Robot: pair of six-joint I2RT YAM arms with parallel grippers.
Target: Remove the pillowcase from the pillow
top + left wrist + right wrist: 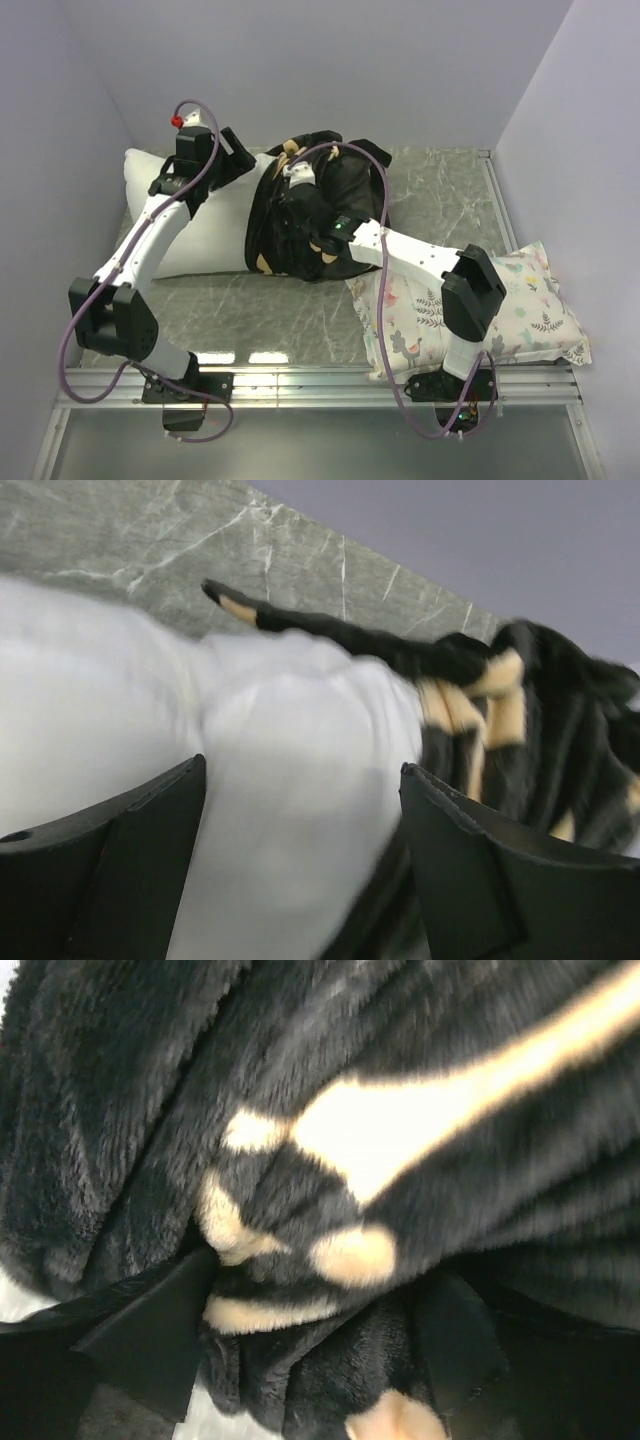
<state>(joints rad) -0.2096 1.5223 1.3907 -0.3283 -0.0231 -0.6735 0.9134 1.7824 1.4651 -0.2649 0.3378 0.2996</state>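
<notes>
Left claw (302, 780) wide open, gripping nothing, fingers either side of bare white pillow (220, 235), right by pillowcase (268, 205) edge. my right claw (325, 1290) spread wide too, buried in black plush, folds bunched between fingers (150, 1340), no clear pinch i can see. pillowcase scrunched on pillow's right end, mid table (440, 200). pillow's left end near left wall (50, 150), tight there. open marble back right, floral pillow (530, 300) fills near right corner by rail (330, 385)

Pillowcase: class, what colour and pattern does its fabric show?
The pillowcase is black plush with tan flower-like motifs, clearest in the right wrist view.
</notes>
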